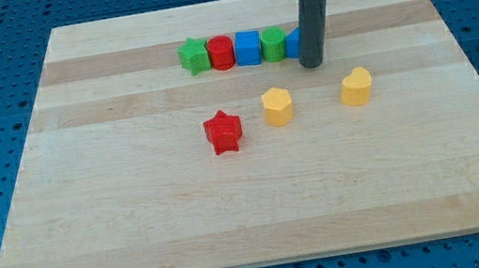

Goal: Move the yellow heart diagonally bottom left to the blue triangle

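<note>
A wooden table [261, 216] is observed carrying eight blocks; no gripper is fitted, so nothing is grasped, only pushed by the rod. A row near the table's top edge is noted, reading from the view's left: green star [194, 56], red cylinder [221, 52], blue cube [247, 47], green block [274, 43] and a blue block [294, 43], taken to be the blue triangle, largely hidden behind the rod. My tip [311, 64] is found touching or just beside that blue block. The yellow heart [357, 86] lies toward the table's right edge, near my tip; a yellow hexagon [277, 106] and red star [223, 133] sit nearer the centre. Risk is judged as follows: the blue block or the row may be displaced by the tip, shifting the reference; the hexagon occupies the intended destination and may be struck.
</note>
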Tool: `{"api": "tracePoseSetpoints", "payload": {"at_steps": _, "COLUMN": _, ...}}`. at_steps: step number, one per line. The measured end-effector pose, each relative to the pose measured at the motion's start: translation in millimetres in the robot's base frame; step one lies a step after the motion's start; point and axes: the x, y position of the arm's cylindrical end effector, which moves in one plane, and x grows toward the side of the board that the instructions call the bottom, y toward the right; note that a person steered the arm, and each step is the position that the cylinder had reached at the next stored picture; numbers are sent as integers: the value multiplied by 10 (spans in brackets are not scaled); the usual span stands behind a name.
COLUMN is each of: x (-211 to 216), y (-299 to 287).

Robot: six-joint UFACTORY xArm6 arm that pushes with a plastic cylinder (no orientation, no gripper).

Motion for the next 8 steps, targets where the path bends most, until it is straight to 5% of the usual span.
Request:
{"api": "tracePoseSetpoints", "payload": {"at_steps": 4, "x": 525, "y": 835}}
{"api": "tracePoseSetpoints", "payload": {"at_steps": 8, "x": 842, "y": 73}}
